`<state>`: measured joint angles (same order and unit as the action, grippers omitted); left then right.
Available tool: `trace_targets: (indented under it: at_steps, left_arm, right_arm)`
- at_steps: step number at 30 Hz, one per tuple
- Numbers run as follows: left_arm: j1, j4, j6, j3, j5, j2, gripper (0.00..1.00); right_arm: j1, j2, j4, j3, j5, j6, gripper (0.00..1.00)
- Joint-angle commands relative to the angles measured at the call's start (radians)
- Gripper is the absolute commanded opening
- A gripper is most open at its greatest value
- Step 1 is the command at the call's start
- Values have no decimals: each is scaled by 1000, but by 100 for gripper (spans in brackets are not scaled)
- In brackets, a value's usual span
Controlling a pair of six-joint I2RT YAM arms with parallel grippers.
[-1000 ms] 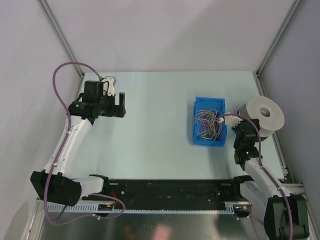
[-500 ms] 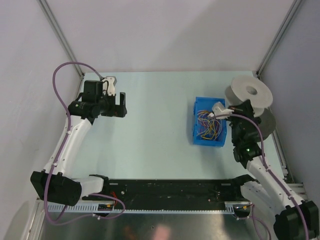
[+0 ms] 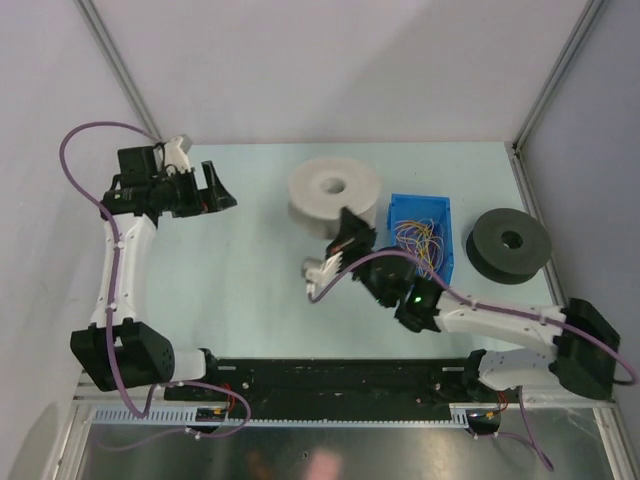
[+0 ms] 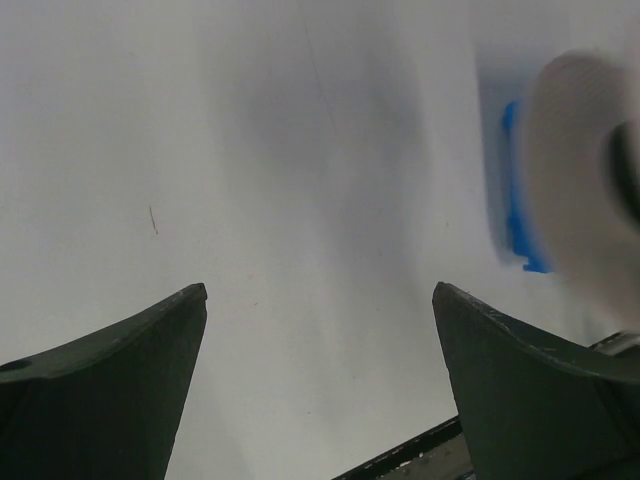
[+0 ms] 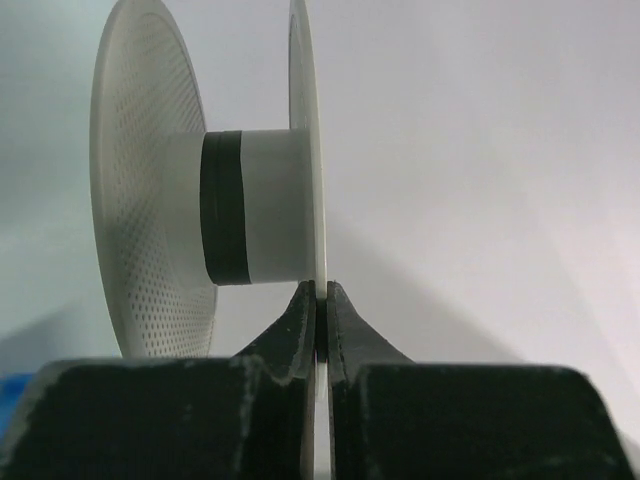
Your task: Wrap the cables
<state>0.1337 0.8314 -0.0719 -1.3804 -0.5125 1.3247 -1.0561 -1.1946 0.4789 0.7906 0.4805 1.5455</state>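
Pale table spreads between plain walls. The cables (image 3: 420, 240) lie as a tangled bunch with no clear long axis inside a blue bin (image 3: 392, 250) right of centre. The right hand (image 3: 345, 222) is closed to a thin pinch on one flange of a white spool (image 3: 335, 190), just left of the bin, so this arm is much the nearer one. The left hand (image 3: 222, 190) is spread wide and empty, well apart at the far left. A black spool (image 3: 512, 245) lies to the right of the bin.

Only the right wrist view shows the pinch on the flange's edge and a dark band round the hub. Only the top view shows the cables. The white spool is held up off the table.
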Motion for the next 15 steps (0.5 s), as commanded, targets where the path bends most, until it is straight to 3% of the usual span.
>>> trace_targets:
  at_steps: [1,10,15]
  left_arm:
    - [63,-20,-20,-43,-165,12,99]
    - [72,-33,30,2,-133,-19,99]
    - [74,-52,26,37,-111,-28,99]
  right_arm:
    - [-76,-132,151,51,12,-46,0]
    - [-103,-419,312,52,20,-145,0]
    - [-104,-504,323,52,43,-184,8]
